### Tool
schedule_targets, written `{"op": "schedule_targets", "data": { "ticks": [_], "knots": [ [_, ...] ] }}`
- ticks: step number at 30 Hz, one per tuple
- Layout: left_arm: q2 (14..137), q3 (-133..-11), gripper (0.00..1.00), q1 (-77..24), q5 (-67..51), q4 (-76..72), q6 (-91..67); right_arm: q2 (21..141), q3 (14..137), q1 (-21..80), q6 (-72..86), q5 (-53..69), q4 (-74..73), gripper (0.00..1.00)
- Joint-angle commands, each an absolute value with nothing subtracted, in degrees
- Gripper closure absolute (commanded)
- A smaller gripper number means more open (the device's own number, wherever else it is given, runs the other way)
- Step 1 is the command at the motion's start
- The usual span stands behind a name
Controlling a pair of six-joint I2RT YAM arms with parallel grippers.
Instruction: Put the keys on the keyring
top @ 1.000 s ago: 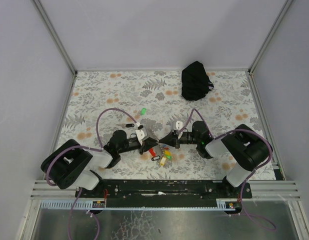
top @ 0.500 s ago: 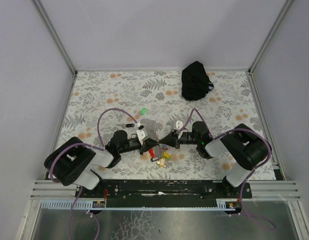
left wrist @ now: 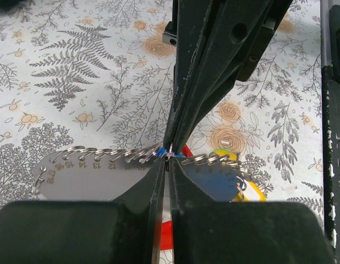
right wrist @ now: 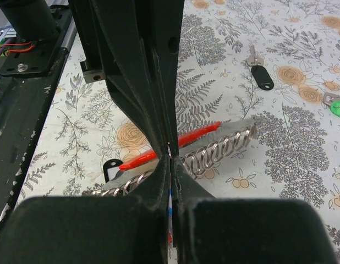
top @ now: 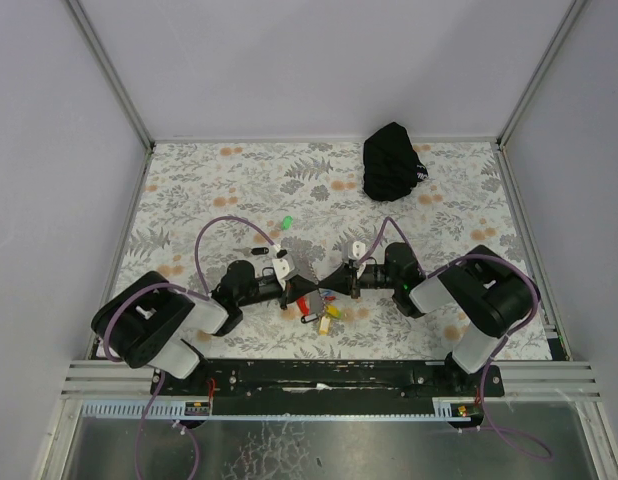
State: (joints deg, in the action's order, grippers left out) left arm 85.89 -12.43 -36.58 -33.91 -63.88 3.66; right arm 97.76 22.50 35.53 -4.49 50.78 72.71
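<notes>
**Keyring** (top: 324, 306): held up at the gripper tips, near edge, centre, between the two arms. Its red strap (right wrist: 175, 144) and silver coil (right wrist: 219, 148) lie across both finger lines.

**Left gripper** (left wrist: 167, 164): closed, its tips at the coil.

**Right gripper** (right wrist: 169, 159): closed, tip to tip with the left at the same spot. We cannot tell which of the two actually nips the wire.

**Blue sliver** (left wrist: 160, 149): right at the meeting tips. We take it for the blue key, at or on the ring, with its long axis hidden.

**Green key** (top: 286, 222): loose, at 11 o'clock from the tips and well apart from them. It is too small for us to read its axis. We judge the left arm slightly nearer.

**Black piece** (top: 259, 250): at 10 o'clock from the tips, beside the way to the green key.

**Cable** (top: 229, 220): the left arm's loop arches near that same path, and we judge it a possible snag.

**Bag** (top: 392, 162): at 1 o'clock, far off and out of the way.
</notes>
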Motion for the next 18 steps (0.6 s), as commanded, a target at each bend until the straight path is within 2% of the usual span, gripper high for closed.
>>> {"op": "schedule_targets", "data": {
  "ticks": [1,6,7,13,18],
  "knots": [
    [86.24,-13.01,1.00,-36.34,-35.60,-69.99,3.01,98.11,23.82,35.34,-3.69,53.44,77.44,1.00],
    [84.39,-12.74,1.00,-36.39,-35.01,-68.52,2.94,97.89,23.79,35.38,-3.70,52.59,76.99,1.00],
    [83.73,-12.87,1.00,-36.39,-34.50,-67.45,2.96,97.61,23.89,35.34,-3.76,52.34,76.21,0.98],
    [79.47,-12.53,1.00,-36.39,-25.48,-60.81,0.06,93.49,26.98,35.02,-3.83,47.69,64.58,0.67],
    [77.27,-10.88,1.00,-36.46,-19.36,-58.44,-6.00,92.47,34.11,34.11,-1.24,40.59,50.79,0.54]
  ]
}}
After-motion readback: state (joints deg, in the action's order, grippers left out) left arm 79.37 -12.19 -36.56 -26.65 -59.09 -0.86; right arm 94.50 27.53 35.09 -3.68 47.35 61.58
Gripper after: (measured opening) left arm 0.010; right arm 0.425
